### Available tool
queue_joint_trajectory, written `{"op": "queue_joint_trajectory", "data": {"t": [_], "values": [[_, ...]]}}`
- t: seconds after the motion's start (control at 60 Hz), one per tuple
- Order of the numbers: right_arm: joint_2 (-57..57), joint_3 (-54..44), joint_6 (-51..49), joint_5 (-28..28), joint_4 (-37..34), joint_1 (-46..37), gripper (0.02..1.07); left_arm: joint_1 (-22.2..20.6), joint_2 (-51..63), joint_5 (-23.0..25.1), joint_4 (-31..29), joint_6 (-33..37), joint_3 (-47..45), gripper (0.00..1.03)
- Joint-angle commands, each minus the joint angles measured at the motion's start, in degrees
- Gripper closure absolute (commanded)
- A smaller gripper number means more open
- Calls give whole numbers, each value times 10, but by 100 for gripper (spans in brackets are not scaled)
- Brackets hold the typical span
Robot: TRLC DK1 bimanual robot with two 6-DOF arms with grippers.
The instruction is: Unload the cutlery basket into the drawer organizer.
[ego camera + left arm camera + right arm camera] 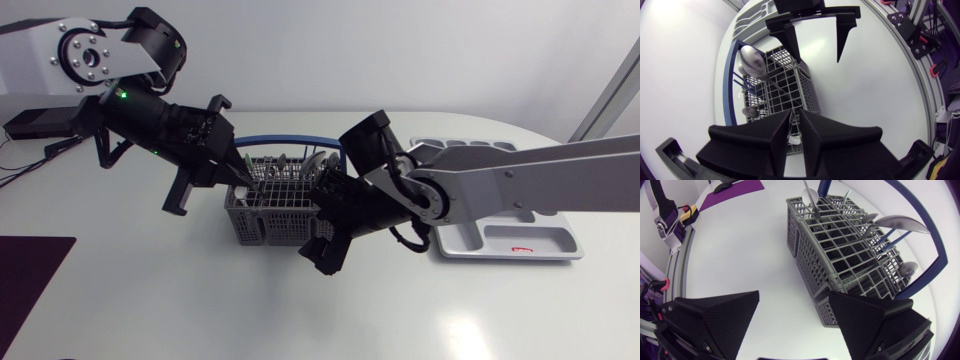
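right gripper (794, 297), nearest and low over the table (150, 300), stands at the near right corner of the cutlery basket (270, 205). its fingers (715, 322) are spread wide and hold nothing, with bare table between them and the basket's corner just beside one finger. contact with the basket cannot be confirmed. the left wrist view shows the same gripper wide apart beside the basket's end. right arm (520, 180) enters from the right edge and crosses above the organizer. the basket is grey mesh and stands upright about midway between the table's left and right edges, toward the far edge. a blue handle (285, 138) arches along its far side. spoons (900, 222) and other cutlery stand in the compartments on the handle side, bowls up. the compartments nearer the right gripper look vacant, though their floors are not fully visible. left gripper (795, 117) hangs directly over the basket's left end, its tip down at the rim. whether it grips anything cannot be told. left arm (150, 115) comes in from the far left corner. drawer organizer (500, 235), pale grey with several compartments, lies flat toward the table's right edge, well apart from the basket. no cutlery is seen in the parts of it that show.
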Motion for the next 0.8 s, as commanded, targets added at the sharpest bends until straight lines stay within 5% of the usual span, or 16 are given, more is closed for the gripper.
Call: {"op": "queue_joint_trajectory", "data": {"t": [0.0, 0.667, 0.783], "values": [[14, 12, -12, 13, 13, 13, 7, -6, 18, 1, -28, 0, 23, 96], [8, 43, 1, 84, 28, 49, 7, -3, 3, 1, -54, -29, 65, 97], [-13, 31, 0, 90, 26, 49, 7, 17, -15, 5, -52, -28, 47, 84]]}}
